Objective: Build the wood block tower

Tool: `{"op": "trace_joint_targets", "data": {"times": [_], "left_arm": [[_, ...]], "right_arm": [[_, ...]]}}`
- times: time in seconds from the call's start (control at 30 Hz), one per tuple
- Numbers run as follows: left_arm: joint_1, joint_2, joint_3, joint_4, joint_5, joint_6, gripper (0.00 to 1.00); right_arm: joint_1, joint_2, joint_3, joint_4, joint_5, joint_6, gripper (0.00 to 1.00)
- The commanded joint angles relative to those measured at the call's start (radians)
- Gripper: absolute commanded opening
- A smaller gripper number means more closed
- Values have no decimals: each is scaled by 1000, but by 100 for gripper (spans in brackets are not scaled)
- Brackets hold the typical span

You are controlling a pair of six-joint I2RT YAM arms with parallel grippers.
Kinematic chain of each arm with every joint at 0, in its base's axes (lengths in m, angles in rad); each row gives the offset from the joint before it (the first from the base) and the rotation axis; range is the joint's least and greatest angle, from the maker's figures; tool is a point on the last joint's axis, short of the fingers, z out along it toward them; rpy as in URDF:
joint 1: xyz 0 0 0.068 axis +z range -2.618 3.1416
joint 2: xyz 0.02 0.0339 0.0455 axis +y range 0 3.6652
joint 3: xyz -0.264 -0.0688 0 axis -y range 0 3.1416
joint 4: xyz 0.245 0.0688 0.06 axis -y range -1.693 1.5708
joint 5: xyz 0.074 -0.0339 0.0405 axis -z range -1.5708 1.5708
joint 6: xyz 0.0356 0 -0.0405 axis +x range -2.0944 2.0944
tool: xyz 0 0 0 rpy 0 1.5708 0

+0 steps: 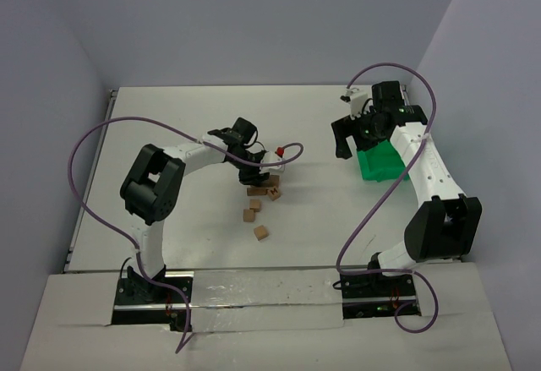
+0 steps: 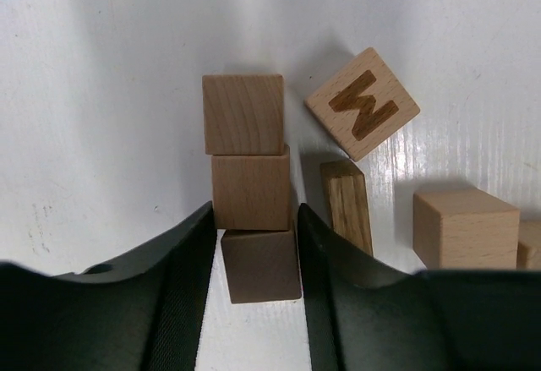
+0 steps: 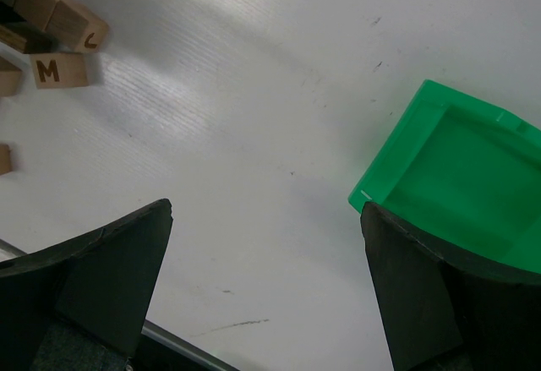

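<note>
In the left wrist view, three plain wooden cubes touch in a straight line: a far one (image 2: 243,114), a middle one (image 2: 251,192) and a shadowed near one (image 2: 262,265). My left gripper (image 2: 254,244) straddles the near cube, its black fingers (image 2: 190,261) closing in on both sides. Whether the line is stacked or lies flat I cannot tell. A lettered cube (image 2: 362,105) sits tilted to the right. From above, the left gripper (image 1: 264,177) is over the cluster of cubes (image 1: 256,191). My right gripper (image 1: 351,139) hangs open and empty.
Loose cubes lie nearby: a darker-grained one (image 2: 347,206), a plain one (image 2: 465,227), and two more toward the front (image 1: 261,232). The green bin (image 1: 378,164) stands at the right, under the right arm; its rim (image 3: 397,155) shows beside the open right gripper (image 3: 266,286).
</note>
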Motion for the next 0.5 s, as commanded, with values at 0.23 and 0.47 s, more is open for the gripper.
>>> {"op": "trace_joint_targets", "data": {"times": [0.23, 0.47], "left_arm": [[-7, -3, 45, 3, 15, 14, 24], [41, -22, 44, -7, 17, 9, 18]], "right_arm": [[-7, -2, 5, 19, -12, -8, 100], [-6, -1, 10, 13, -17, -8, 100]]}}
